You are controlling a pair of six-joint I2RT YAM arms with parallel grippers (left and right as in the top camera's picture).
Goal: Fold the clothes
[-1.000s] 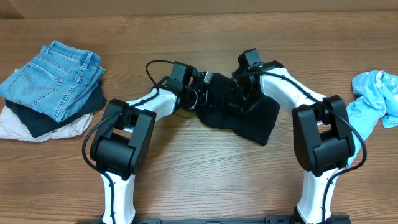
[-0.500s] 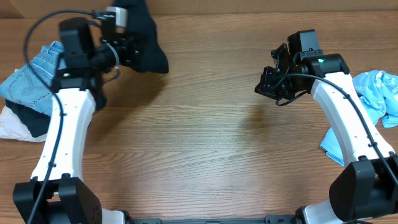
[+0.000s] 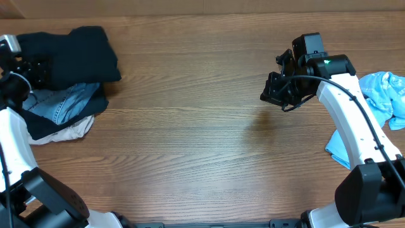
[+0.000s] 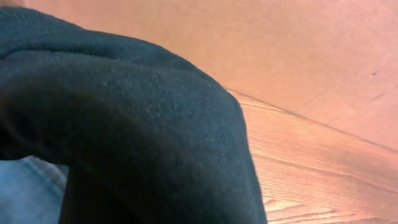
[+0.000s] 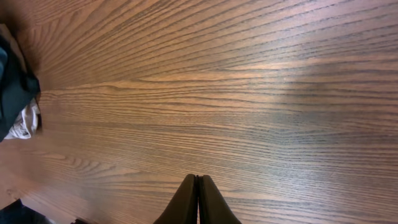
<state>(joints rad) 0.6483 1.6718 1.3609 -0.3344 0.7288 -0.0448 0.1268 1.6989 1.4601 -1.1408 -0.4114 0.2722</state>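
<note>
– Fingers (image 5: 188, 202) on right gripper (image 3: 276, 90): pressed together, nothing between them, hovering over bare table (image 3: 202, 145), right of centre. Agree?
– Agree. And left gripper (image 3: 37, 67)? Its wrist view is mostly black cloth, own fingers not visible.
– Overhead puts it at the far-left edge, butted into the black T-shirt (image 3: 79, 50). Closed, and I read it as pinched on the shirt's edge. That's a judgement, the view's not clean.
– Fine. Shirt location?
– Back-left corner, a compact bundle held up over the pile: jeans (image 3: 66, 104) under it, dark garment (image 3: 44, 126) and white garment (image 3: 69, 130) below those.
– Step?
– Looks like stacking, with the shirt being brought onto the pile. Next move calls for letting go and lifting clear without dragging fabric off. After that, likely the light blue cloth (image 3: 383, 95), crumpled at the right edge and partly behind the right arm. The right gripper would need to open and reach over for it.
– Neck tag?
– Can't see it.
– Surface, room?
– Brown wood-grain tabletop, matte, with the broad middle bare. Tan board (image 3: 190, 6) along the back edge. Nothing else of the room shows.
</note>
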